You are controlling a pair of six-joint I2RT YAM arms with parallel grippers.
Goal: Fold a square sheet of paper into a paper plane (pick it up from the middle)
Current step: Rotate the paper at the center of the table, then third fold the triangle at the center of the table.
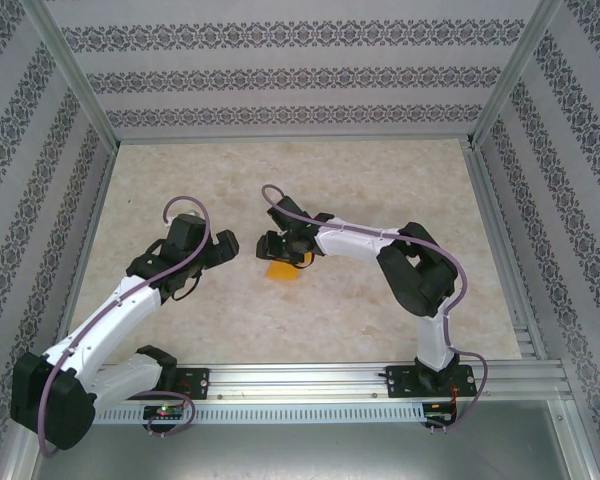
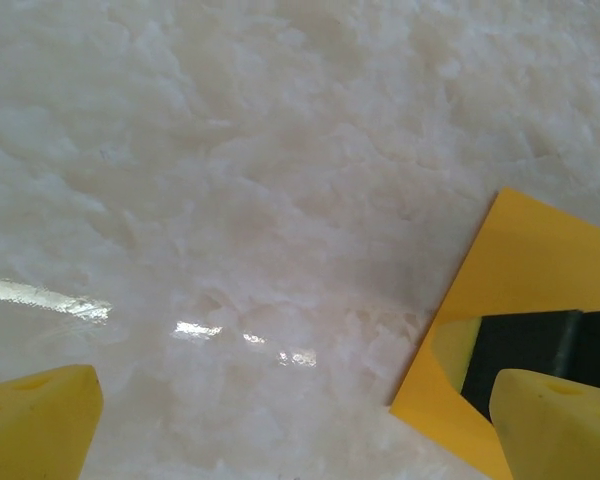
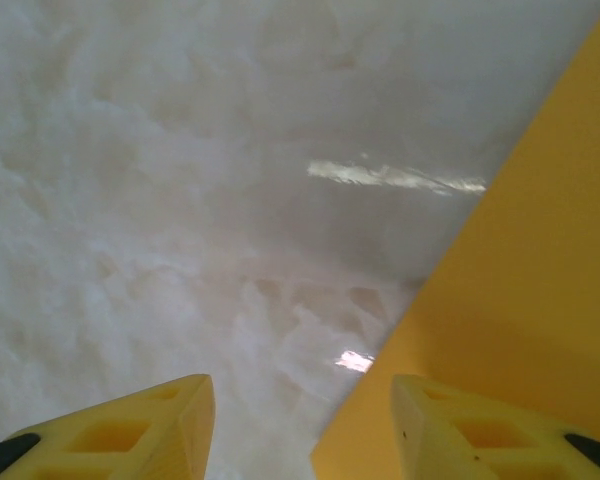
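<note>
The right gripper (image 3: 298, 418) stood half spread, pinching nothing, one finger over the square sheet of paper (image 3: 520, 290) lying flat on the table (image 3: 160, 200). The left gripper (image 2: 295, 425) was spread wide, the sheet off to the right of its fingertips.

Up top, the right claw (image 1: 282, 247) sits over the far part of the thin orange square sheet of paper (image 1: 280, 272) and hides that edge. The sheet is too small there to read any crease.

Over to the left wrist: the sheet runs off the right and bottom edges. The right claw's dark finger reaches over it. The left claw (image 2: 295, 425) has its yellow fingertips (image 2: 40, 410) clipped by the bottom edge.

Right wrist: the sheet spills out right and bottom again. One fingertip covers part of it, and contact is impossible to judge.
</note>
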